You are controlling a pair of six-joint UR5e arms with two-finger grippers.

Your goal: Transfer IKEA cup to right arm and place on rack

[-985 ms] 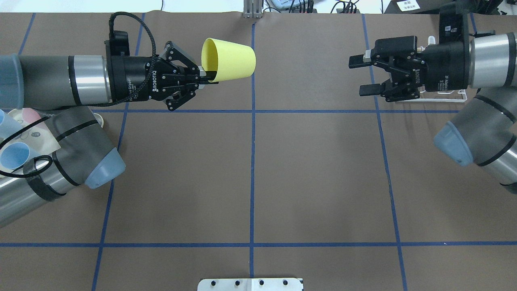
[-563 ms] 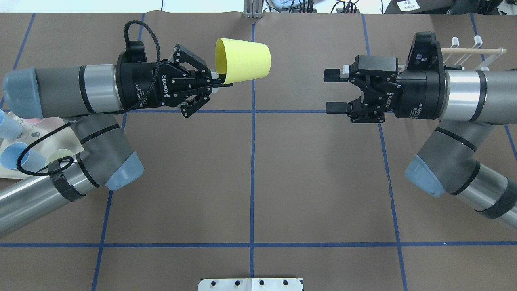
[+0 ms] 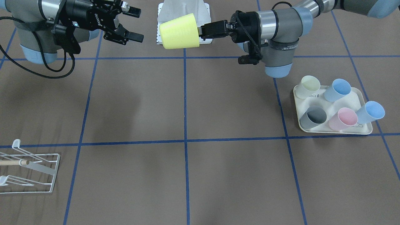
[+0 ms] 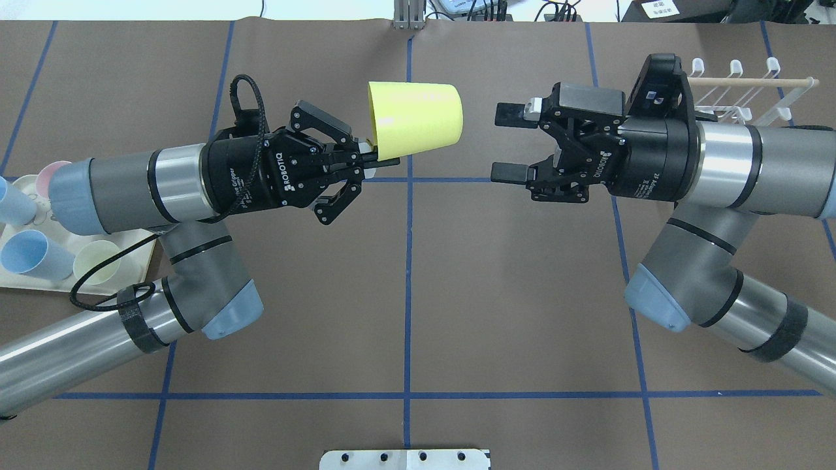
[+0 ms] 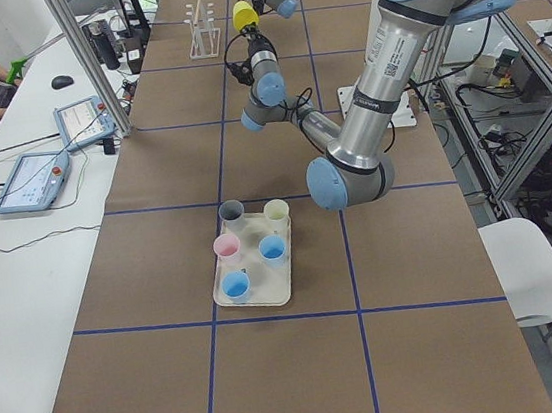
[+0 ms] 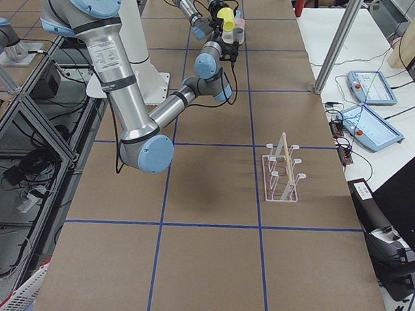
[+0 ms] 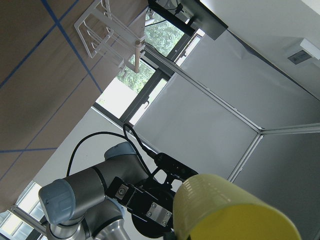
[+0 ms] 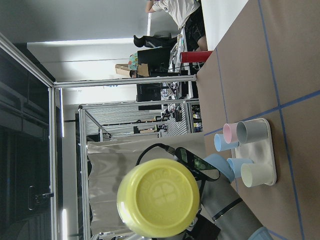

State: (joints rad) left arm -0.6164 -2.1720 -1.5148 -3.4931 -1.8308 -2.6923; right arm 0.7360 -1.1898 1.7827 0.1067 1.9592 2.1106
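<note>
The yellow IKEA cup (image 4: 418, 117) hangs on its side above the table's centre line, base pointing at the right arm. My left gripper (image 4: 369, 153) is shut on its rim, one finger inside the mouth. My right gripper (image 4: 506, 143) faces the cup's base with its jaws open, a short gap away and not touching. From the front, the cup (image 3: 179, 31) sits between the left gripper (image 3: 200, 31) and the right gripper (image 3: 135, 25). The right wrist view looks straight at the cup's base (image 8: 157, 197). The white wire rack (image 4: 751, 98) stands behind the right arm, with nothing on it.
A cream tray (image 3: 334, 131) holds several pastel cups on my left side of the table. A white plate (image 3: 184, 12) lies at the robot's base. A person sits at a side table with tablets (image 5: 35, 176).
Both arms have moved toward the table's centre. The cup has travelled right with the left gripper, the open right gripper has come left, and the gap between them has narrowed. The rack now shows.
</note>
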